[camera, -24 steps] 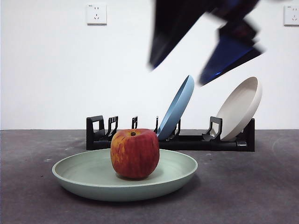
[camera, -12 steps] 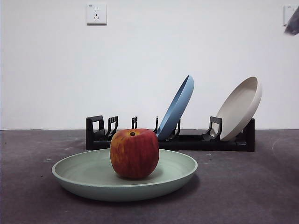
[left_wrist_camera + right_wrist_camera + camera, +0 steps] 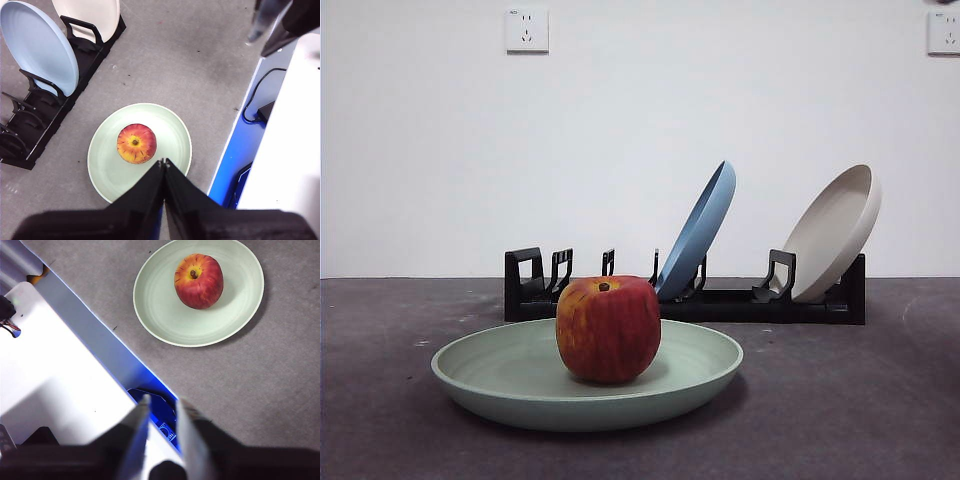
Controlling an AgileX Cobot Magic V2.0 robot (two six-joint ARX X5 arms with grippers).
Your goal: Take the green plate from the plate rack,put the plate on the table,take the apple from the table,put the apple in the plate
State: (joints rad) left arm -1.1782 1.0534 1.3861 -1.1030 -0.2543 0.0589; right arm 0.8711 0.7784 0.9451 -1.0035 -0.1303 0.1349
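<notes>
Apple (image 3: 608,329) is seated upright inside green plate (image 3: 586,376), which lies flat on the surface (image 3: 840,400) in front of plate rack (image 3: 685,298). Blue plate (image 3: 698,230) and beige plate (image 3: 833,232) are held tilted in the rack. Left gripper (image 3: 164,162): jaws pressed together, empty, above the plate. Right gripper (image 3: 161,405): jaws narrowly parted, empty, off to the side.

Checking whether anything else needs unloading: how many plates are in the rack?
2: the blue plate mid-rack and the beige plate at one end of the plate rack. None seems hidden.
</notes>
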